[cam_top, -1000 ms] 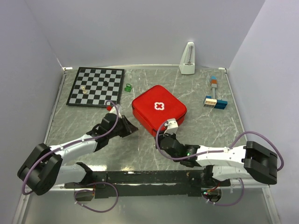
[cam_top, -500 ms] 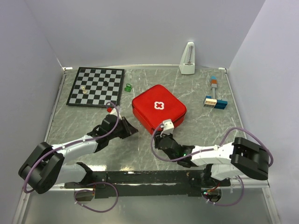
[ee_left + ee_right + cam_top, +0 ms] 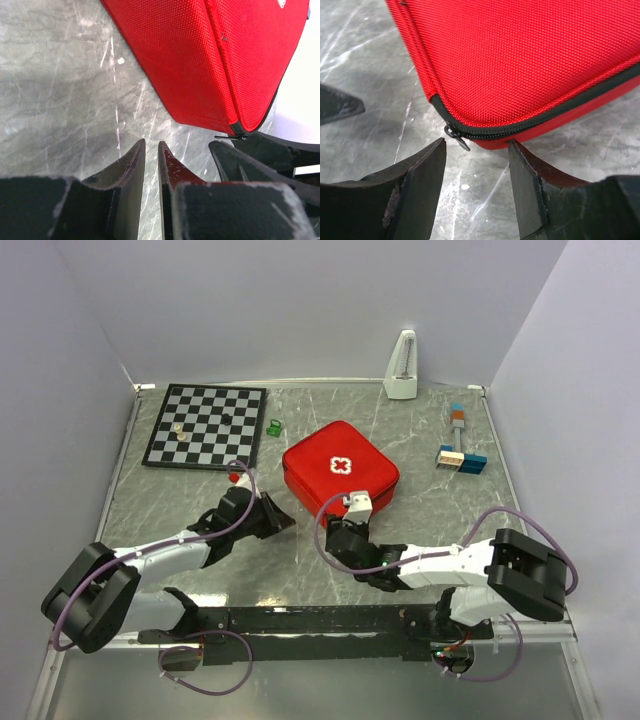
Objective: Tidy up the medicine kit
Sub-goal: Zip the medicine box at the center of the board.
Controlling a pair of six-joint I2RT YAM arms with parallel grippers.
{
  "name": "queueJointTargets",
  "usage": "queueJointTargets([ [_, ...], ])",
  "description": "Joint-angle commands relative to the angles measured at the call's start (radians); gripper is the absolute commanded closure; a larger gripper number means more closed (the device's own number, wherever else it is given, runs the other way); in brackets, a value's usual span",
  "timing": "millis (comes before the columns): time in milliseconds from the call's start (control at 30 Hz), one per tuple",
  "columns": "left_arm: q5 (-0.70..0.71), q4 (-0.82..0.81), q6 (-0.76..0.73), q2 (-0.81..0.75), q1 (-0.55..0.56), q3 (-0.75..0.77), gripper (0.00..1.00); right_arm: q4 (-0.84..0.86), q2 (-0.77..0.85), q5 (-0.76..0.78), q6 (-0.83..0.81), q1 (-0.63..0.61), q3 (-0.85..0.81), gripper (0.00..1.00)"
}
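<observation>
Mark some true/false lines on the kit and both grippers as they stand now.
1. The medicine kit is zipped shut. True.
2. The right gripper is clamped on the zipper pull. False: its jaws stand open, with the pull at their mouth, ungripped.
3. The left gripper holds a chess piece. False: nothing sits in the narrow gap between its fingers.
4. The kit lies on the table, clear of the chessboard. True.

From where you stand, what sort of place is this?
Probably a robot test booth: plain white walls box in a marbled table, and unrelated props sit on it, a red medicine kit, a chessboard and a metronome.
</observation>
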State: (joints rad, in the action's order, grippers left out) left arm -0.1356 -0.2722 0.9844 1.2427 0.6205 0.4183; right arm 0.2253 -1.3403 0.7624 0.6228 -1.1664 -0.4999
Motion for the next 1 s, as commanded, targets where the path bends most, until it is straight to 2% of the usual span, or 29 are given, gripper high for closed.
queueJointTargets([
  [0,-0.013,-0.039,0.01,0.008,-0.004,-0.009,0.78,-0.104,-0.046,0.101,0.113,0.005,-0.103,0.41],
  [267,-0.015,-0.033,0.003,-0.006,-0.002,-0.015,0.78,-0.115,-0.074,0.097,0.114,0.005,-0.127,0.5],
  [467,-0.027,-0.047,0.007,0.008,-0.002,-0.016,0.78,-0.115,-0.074,0.091,0.11,0.004,-0.124,0.76],
  [600,-0.025,-0.047,0.007,0.009,-0.002,-0.015,0.79,-0.112,-0.065,0.089,0.109,0.001,-0.114,0.83],
  [633,-0.025,-0.047,0.007,0.011,-0.002,-0.013,0.79,-0.113,-0.066,0.089,0.106,-0.001,-0.117,0.82],
  [700,-0.025,-0.044,0.005,0.011,-0.002,-0.01,0.79,-0.115,-0.069,0.091,0.089,-0.007,-0.121,0.74],
  [800,-0.024,-0.041,0.003,0.009,-0.002,-0.006,0.79,-0.122,-0.072,0.097,0.066,-0.024,-0.134,0.52],
  [833,-0.024,-0.041,0.003,0.011,-0.002,-0.006,0.79,-0.129,-0.072,0.1,0.061,-0.027,-0.138,0.48],
  [967,-0.022,-0.041,0.007,0.003,-0.002,-0.009,0.79,-0.153,-0.065,0.106,0.054,-0.027,-0.16,0.45],
])
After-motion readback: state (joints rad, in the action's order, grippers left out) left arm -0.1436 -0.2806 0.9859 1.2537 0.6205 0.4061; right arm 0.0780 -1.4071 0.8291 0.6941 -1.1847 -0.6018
